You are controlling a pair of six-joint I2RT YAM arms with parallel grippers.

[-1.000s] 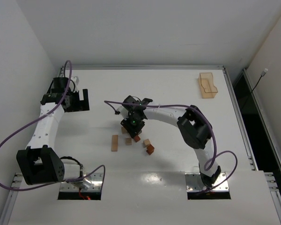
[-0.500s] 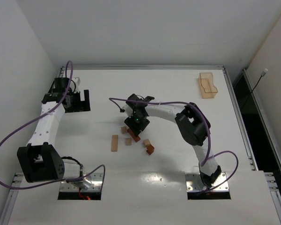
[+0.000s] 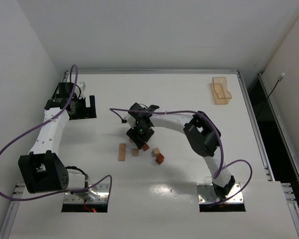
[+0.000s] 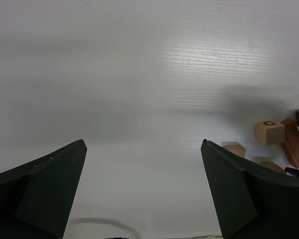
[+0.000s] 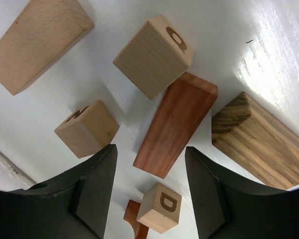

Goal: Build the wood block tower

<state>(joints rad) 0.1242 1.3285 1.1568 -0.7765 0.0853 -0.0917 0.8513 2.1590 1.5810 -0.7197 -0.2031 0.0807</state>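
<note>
pale beech, reddish-brown and stripe-grained wood: seven wood blocks (image 3: 122,152) lie loose near the middle of the white surface (image 3: 189,94), a little toward its near edge, none resting on another so far as shows. in the right wrist view a long pale bar (image 5: 37,42) lies diagonally at the upper left. a reddish-brown bar (image 5: 177,124) runs from upper right to lower left, under the right gripper (image 5: 150,148), whose fingers are spread and hold nothing. a stripe-grained bar (image 5: 261,149) angles off at the right. three pale cubes show: a larger lettered cube (image 5: 152,55), a smaller cube (image 5: 87,128), and a d cube (image 5: 159,208) beside a reddish piece (image 5: 131,223). the left gripper (image 4: 142,144), spread wide and empty, hangs by the left edge toward the far left corner. a translucent orange tray (image 3: 221,90) sits near the far right corner.
</note>
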